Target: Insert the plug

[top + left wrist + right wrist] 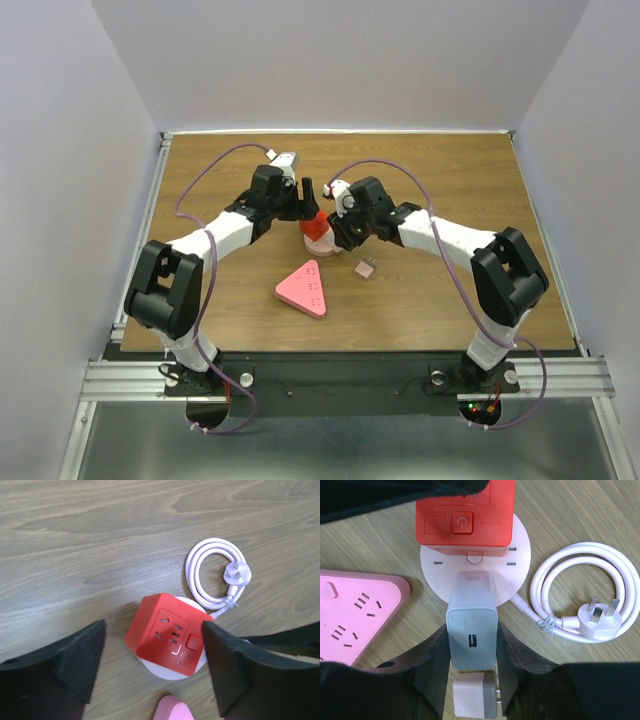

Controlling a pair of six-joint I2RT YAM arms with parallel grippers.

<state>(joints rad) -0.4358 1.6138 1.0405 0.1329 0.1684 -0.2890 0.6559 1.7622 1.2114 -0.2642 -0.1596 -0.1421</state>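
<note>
Plug (472, 625), clamped in the right pincer (472, 652), points at the red socket cube (465, 515) at frame centre, apparently not yet seated; left pincer (152, 650) straddles the cube, wide.

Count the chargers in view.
2. A white charger is clamped in the right gripper, over the round base of the red socket cube. A smaller charger lies loose on the table, right of the pink triangular strip. Others could be hidden.
</note>
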